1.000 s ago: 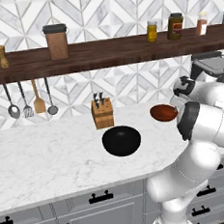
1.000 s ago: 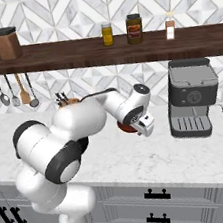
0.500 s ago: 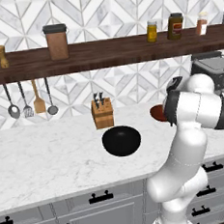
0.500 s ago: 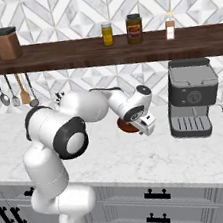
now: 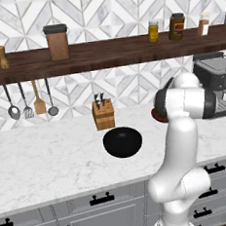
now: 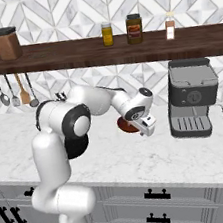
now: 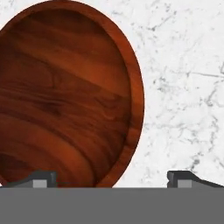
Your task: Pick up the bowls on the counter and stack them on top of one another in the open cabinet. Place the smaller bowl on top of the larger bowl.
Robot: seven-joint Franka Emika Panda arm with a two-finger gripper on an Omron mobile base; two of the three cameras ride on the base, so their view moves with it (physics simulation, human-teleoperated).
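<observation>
- Hovering over the smaller bowl [image 7: 65,94], your gripper [image 7: 111,178] has its jaws spread wide and holds nothing; in the hand view one fingertip sits over the bowl's inside at 7 o'clock and the other over bare counter [image 7: 183,87] at 5 o'clock, so the rim lies between them.
- You risk a skid: judged from this, a descent slightly off the rim would press a fingertip on the sloped wooden wall and push the shallow bowl across the smooth marble instead of pinching it.
- You could also stack in the wrong order. The larger bowl [image 5: 122,142] sits on the counter at 9 o'clock of the red one in the left base view, well apart from it, in front of the knife block [image 5: 104,114]. If it does not reach the open cabinet [image 6: 75,56] first, the small bowl ends up underneath.
- Watch the coffee machine [image 6: 192,99] at 3 o'clock of the gripper in the right base view; it stands near, so a swing that way is tight.
- The shelf carries jars [image 6: 134,28] straight above at 12 o'clock; freer board lies toward 10 o'clock, between them and the brown canister [image 6: 6,43].
- Hanging utensils [image 5: 28,98] under the shelf crowd the far left.
</observation>
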